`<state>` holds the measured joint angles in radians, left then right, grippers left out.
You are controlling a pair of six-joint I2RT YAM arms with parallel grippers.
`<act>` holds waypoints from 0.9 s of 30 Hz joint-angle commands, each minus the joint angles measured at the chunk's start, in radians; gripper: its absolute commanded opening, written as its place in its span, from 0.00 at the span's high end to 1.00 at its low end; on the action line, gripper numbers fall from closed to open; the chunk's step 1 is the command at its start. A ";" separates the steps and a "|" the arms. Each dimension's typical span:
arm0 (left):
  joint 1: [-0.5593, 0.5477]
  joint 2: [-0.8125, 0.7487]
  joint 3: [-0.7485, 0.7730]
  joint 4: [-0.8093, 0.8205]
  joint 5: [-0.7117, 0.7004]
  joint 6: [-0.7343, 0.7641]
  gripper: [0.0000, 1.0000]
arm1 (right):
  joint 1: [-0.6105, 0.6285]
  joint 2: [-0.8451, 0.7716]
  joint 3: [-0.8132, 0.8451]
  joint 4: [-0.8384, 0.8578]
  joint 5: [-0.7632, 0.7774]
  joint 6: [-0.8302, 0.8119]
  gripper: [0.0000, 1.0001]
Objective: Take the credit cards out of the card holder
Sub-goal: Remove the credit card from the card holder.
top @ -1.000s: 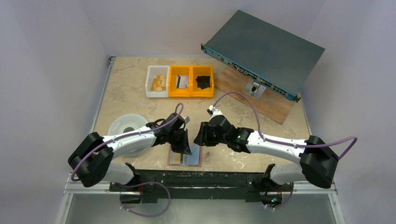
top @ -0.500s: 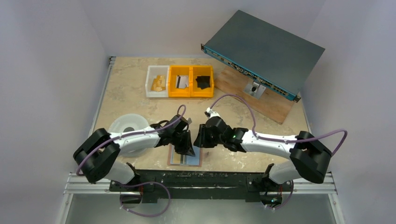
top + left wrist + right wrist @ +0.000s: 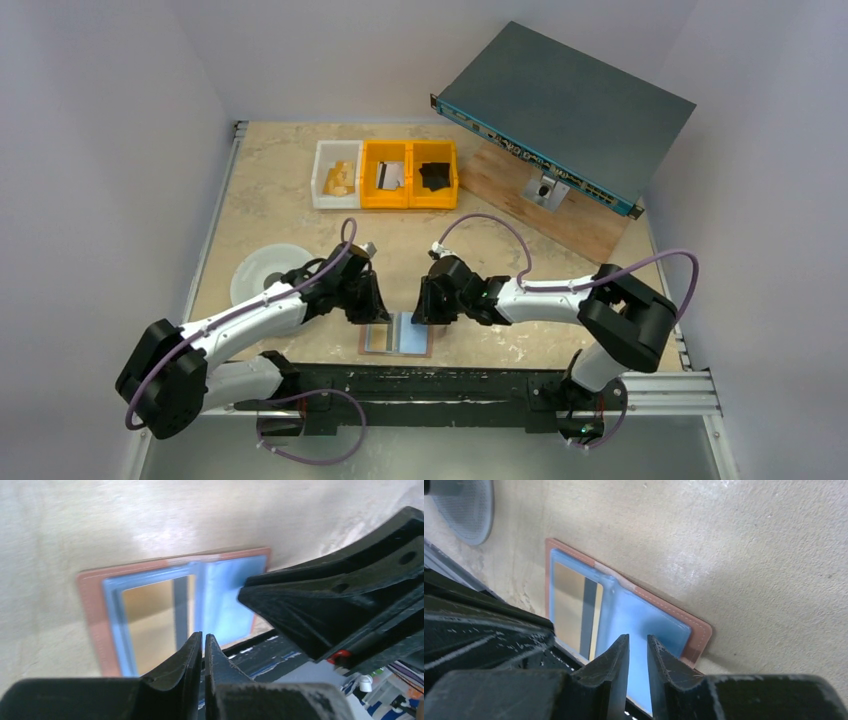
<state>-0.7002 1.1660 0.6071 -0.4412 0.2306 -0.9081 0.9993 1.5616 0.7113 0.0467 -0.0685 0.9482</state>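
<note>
The card holder lies open and flat near the table's front edge, pinkish-tan outside and pale blue inside. A yellowish-gold credit card with a dark stripe sits in its left pocket. Whether the right pocket holds a card I cannot tell. My left gripper hovers just behind the holder's left half, shut and empty. My right gripper hangs over the right blue face, its jaws a narrow gap apart with nothing between them.
A white round dish lies partly under the left arm. A white bin and two yellow bins stand at the back. A grey rack unit rests on a wooden board at the back right. The black base rail runs just in front of the holder.
My left gripper has drawn back and left off the card holder, uncovering its middle. My right gripper has moved down toward the holder and its jaws have narrowed.
</note>
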 commanded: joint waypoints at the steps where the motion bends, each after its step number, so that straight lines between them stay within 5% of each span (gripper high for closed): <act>1: 0.041 -0.043 -0.049 -0.050 -0.028 0.033 0.94 | -0.021 0.029 -0.009 0.029 -0.006 -0.010 0.81; 14: 0.042 -0.097 -0.115 -0.092 -0.202 -0.015 0.94 | -0.014 0.046 0.037 0.016 -0.015 -0.048 0.78; 27: 0.041 -0.036 -0.136 -0.006 -0.140 -0.010 0.94 | 0.044 0.105 0.077 0.062 -0.066 -0.014 0.71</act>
<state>-0.6613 1.1198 0.4915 -0.4805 0.0845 -0.9066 1.0302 1.6325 0.7570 0.0753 -0.1028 0.9237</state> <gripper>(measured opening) 0.058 0.286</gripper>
